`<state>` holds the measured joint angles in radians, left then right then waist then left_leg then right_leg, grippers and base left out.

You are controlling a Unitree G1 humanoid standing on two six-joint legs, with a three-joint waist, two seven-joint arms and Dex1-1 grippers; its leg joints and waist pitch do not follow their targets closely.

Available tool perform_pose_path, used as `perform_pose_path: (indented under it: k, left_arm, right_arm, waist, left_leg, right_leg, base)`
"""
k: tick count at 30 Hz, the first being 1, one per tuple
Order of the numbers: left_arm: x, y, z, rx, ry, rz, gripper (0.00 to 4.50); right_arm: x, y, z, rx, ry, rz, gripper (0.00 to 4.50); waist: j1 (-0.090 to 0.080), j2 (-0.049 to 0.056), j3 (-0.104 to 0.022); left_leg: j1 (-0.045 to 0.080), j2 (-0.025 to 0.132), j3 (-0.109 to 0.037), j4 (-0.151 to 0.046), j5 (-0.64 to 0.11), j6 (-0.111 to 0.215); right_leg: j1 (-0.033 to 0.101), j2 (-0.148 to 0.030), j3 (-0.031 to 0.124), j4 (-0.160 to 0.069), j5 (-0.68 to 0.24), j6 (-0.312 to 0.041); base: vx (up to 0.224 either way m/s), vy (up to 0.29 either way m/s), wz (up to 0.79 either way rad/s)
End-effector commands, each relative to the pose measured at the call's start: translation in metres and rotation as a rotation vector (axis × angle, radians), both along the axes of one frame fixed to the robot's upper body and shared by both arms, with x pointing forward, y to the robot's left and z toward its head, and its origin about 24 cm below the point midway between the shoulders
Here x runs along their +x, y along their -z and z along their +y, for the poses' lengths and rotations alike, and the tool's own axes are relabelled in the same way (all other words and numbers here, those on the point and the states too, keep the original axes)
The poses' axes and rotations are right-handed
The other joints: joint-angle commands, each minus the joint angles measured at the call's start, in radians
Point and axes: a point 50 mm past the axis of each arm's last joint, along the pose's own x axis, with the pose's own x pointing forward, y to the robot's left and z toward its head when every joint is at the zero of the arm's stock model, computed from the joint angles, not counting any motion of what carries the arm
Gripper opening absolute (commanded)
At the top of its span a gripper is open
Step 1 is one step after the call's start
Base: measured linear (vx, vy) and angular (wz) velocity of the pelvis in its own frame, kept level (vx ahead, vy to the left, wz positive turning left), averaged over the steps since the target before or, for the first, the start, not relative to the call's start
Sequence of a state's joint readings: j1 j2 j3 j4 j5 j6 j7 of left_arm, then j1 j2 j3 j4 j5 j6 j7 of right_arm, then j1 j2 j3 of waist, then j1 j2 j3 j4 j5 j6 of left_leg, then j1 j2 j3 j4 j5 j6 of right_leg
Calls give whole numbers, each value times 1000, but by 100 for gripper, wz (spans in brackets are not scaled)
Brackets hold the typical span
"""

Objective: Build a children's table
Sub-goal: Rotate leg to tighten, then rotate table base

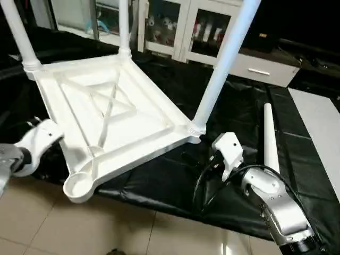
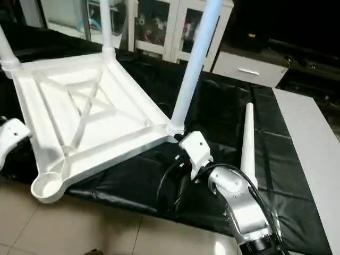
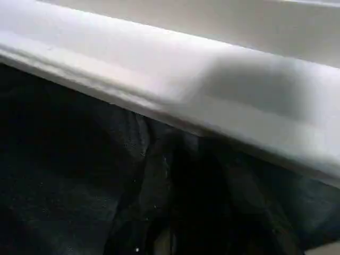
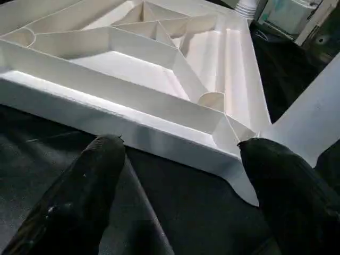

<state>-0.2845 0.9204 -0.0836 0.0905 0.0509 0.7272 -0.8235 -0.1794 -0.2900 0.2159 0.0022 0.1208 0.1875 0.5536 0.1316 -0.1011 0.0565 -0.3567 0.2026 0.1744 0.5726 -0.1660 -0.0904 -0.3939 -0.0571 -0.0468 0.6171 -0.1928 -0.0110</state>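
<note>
The tabletop (image 1: 114,114) lies upside down on the black cover (image 1: 234,122), ribbed underside up, with a cross brace in the middle. Its near corner overhangs the cover's edge above the tiled floor (image 1: 79,228), and the round socket (image 1: 78,187) in that corner stands empty. Three legs stand upright in the other corner sockets: one at the far left corner (image 1: 21,37), one at the far corner (image 1: 124,26), and one at the corner nearest my right side (image 1: 226,58), tilted a little to the right. The fourth leg (image 1: 270,139) lies flat on the cover, well apart from the tabletop, thin end pointing away from me.

My right gripper (image 4: 180,159) sits low over the cover, just beside the corner that carries the tilted leg. Its two black fingers (image 4: 85,186) are spread wide with nothing between them; the tabletop's side wall runs across in front of the tips, close but not gripped. My silver right forearm (image 1: 279,204) lies between that corner and the loose leg.

My left gripper (image 1: 45,135) is at the tabletop's left edge, near the empty socket. Its wrist view gives the white rim passing close over the black cover. I cannot tell whether its fingers are clenched on the edge or free.

Behind the cover: white cabinets (image 1: 175,24) with glass doors.
</note>
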Motion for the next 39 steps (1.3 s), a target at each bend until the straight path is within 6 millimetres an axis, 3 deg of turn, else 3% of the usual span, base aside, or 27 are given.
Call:
perform_pose_path:
  k: [1, 5, 8, 9, 10, 12, 15, 17, 18, 19, 20, 21, 22, 24, 25, 26, 27, 28, 29, 30, 31, 33, 35, 36, 38, 39]
  left_arm:
    - [0, 5, -14, -22, 61, 26, 113]
    - [5, 5, -25, -69, 77, -9, 113]
    - [19, 3, -44, -137, 85, -93, 113]
    - [28, 4, -60, -185, 96, -130, 113]
    - [28, 4, -60, -185, 96, -130, 113]
    - [34, 7, -74, -223, 119, -154, 113]
    - [41, 12, -86, -254, 129, -171, 113]
    - [47, 17, -97, -269, 131, -184, 113]
    - [51, 20, -105, -273, 138, -194, 113]
    - [53, 21, -110, -275, 144, -202, 113]
    - [56, 24, -117, -285, 148, -204, 113]
    - [58, 28, -128, -291, 163, -207, 113]
    - [59, 29, -133, -292, 172, -208, 113]
    - [61, 35, -149, -313, 197, -201, 113]
    - [61, 42, -164, -334, 221, -191, 113]
    - [61, 44, -170, -340, 231, -188, 113]
    - [61, 49, -186, -361, 257, -186, 113]
    - [61, 51, -189, -366, 262, -186, 113]
    - [63, 54, -198, -364, 268, -197, 113]
    - [63, 54, -198, -364, 268, -197, 113]
    - [64, 54, -205, -364, 282, -218, 113]
    - [64, 40, -212, -411, 330, -291, 113]
    - [62, 36, -211, -421, 351, -304, 113]
    - [57, 30, -209, -446, 381, -307, 118]
    - [42, 19, -205, -530, 456, -297, 121]
    - [37, 16, -205, -556, 481, -295, 121]
  right_arm:
    - [-2, -2, 0, -9, -3, -10, 384]
    - [-2, -2, 1, -2, 0, -8, 384]
    - [1, -2, 2, 10, 35, -8, 384]
    - [3, 0, 3, 2, 66, -2, 384]
    - [3, 0, 3, 2, 66, -2, 384]
    - [4, 3, 3, -1, 95, 7, 384]
    - [5, 7, 3, 1, 145, 25, 384]
    - [6, 10, 4, -1, 185, 37, 384]
    - [6, 12, 3, -3, 210, 40, 384]
    - [7, 13, 3, -5, 228, 41, 384]
    - [7, 13, 3, 0, 245, 38, 384]
    - [9, 11, 2, 15, 280, 31, 384]
    - [9, 10, 1, 22, 295, 28, 384]
    - [12, 7, -3, 53, 347, 21, 384]
    - [15, 3, -7, 89, 402, 20, 384]
    - [16, 2, -9, 105, 421, 22, 384]
    - [19, -2, -13, 115, 476, 23, 384]
    - [19, -3, -14, 114, 489, 23, 384]
    - [20, -5, -17, 96, 528, 22, 384]
    - [20, -5, -17, 96, 529, 22, 384]
    - [21, -9, -20, 79, 565, 18, 384]
    - [23, -24, -29, 79, 581, -20, 384]
    - [25, -29, -33, 75, 594, -38, 384]
    - [27, -34, -39, 72, 625, -48, 401]
    - [35, -40, -57, 59, 711, -9, 412]
    - [37, -41, -63, 48, 739, 11, 422]
  waist:
    - [-3, 42, -51]
    - [2, 41, -51]
    - [9, 42, -52]
    - [15, 46, -51]
    - [18, 46, -50]
    - [24, 47, -51]
    - [19, 42, -52]
    - [16, 43, -52]
    - [16, 42, -53]
    - [16, 41, -53]
    - [16, 41, -55]
    - [13, 52, -57]
    - [12, 44, -56]
    - [15, 44, -59]
    - [16, 52, -61]
    - [13, 49, -59]
    - [17, 48, -63]
    - [15, 55, -62]
    - [13, 52, -65]
    - [11, 49, -63]
    - [10, 58, -66]
    - [4, 51, -67]
    - [3, 52, -68]
    - [0, 60, -68]
    - [-3, 58, -69]
    - [-11, 58, -65]
  left_leg:
    - [26, 29, -14, -77, -371, -48]
    - [27, 29, -15, -77, -377, -50]
    - [33, 29, -14, -75, -388, -53]
    - [32, 29, -14, -75, -392, -55]
    - [33, 30, -14, -76, -400, -58]
    - [26, 28, -21, -79, -418, -67]
    - [27, 26, -23, -78, -436, -70]
    - [21, 25, -23, -80, -422, -69]
    - [28, 25, -22, -77, -427, -67]
    - [27, 25, -23, -77, -427, -66]
    - [24, 26, -24, -77, -418, -66]
    - [23, 25, -24, -76, -411, -69]
    - [23, 25, -21, -76, -403, -63]
    - [20, 25, -19, -73, -361, -52]
    - [19, 26, -20, -73, -350, -53]
    - [17, 25, -17, -73, -339, -49]
    - [14, 25, -18, -71, -305, -50]
    - [12, 24, -18, -73, -293, -50]
    - [14, 24, -17, -70, -286, -52]
    - [11, 24, -16, -71, -276, -50]
    - [11, 23, -17, -69, -259, -51]
    - [7, 22, -16, -67, -237, -43]
    - [8, 23, -16, -65, -223, -36]
    - [9, 28, -17, -65, -216, -41]
    - [8, 27, -16, -63, -198, -39]
    - [7, 22, -8, -60, -184, -38]
  right_leg:
    - [24, -73, 46, -77, -278, -147]
    - [20, -72, 46, -78, -283, -143]
    - [15, -71, 45, -79, -281, -147]
    - [15, -73, 46, -81, -285, -148]
    - [14, -73, 45, -83, -293, -146]
    - [22, -77, 43, -82, -321, -131]
    - [22, -79, 43, -89, -351, -115]
    - [25, -78, 43, -90, -351, -108]
    - [19, -77, 43, -92, -358, -102]
    - [21, -79, 43, -93, -360, -102]
    - [23, -80, 43, -91, -352, -101]
    - [23, -78, 43, -89, -327, -105]
    - [22, -76, 44, -92, -317, -103]
    - [27, -78, 45, -86, -285, -107]
    - [29, -79, 46, -82, -269, -110]
    - [27, -76, 47, -86, -257, -110]
    - [34, -77, 45, -77, -207, -117]
    - [34, -74, 46, -78, -194, -116]
    - [35, -74, 45, -75, -169, -118]
    - [38, -72, 45, -76, -158, -119]
    - [40, -72, 45, -73, -134, -119]
    - [47, -75, 44, -70, -104, -121]
    - [48, -75, 44, -68, -96, -123]
    - [48, -77, 43, -61, -73, -135]
    - [49, -75, 43, -56, -51, -143]
    - [43, -66, 44, -57, -36, -151]
  base:
    - [0, 0, 0]
    - [0, 0, 0]
    - [0, 0, 0]
    - [0, 0, 0]
    - [0, 0, 0]
    - [0, 0, 0]
    - [0, 0, 0]
    - [0, 0, 0]
    - [0, 0, 0]
    - [0, 0, 0]
    - [0, 0, 0]
    - [0, 0, 0]
    - [0, 0, 0]
    - [0, 0, 0]
    - [0, 0, 0]
    - [0, 0, 0]
    - [0, 0, 0]
    - [0, 0, 0]
    - [0, 0, 0]
    - [0, 0, 0]
    - [0, 0, 0]
    - [0, 0, 0]
    - [0, 0, 0]
    - [0, 0, 0]
    - [0, 0, 0]
    - [0, 0, 0]
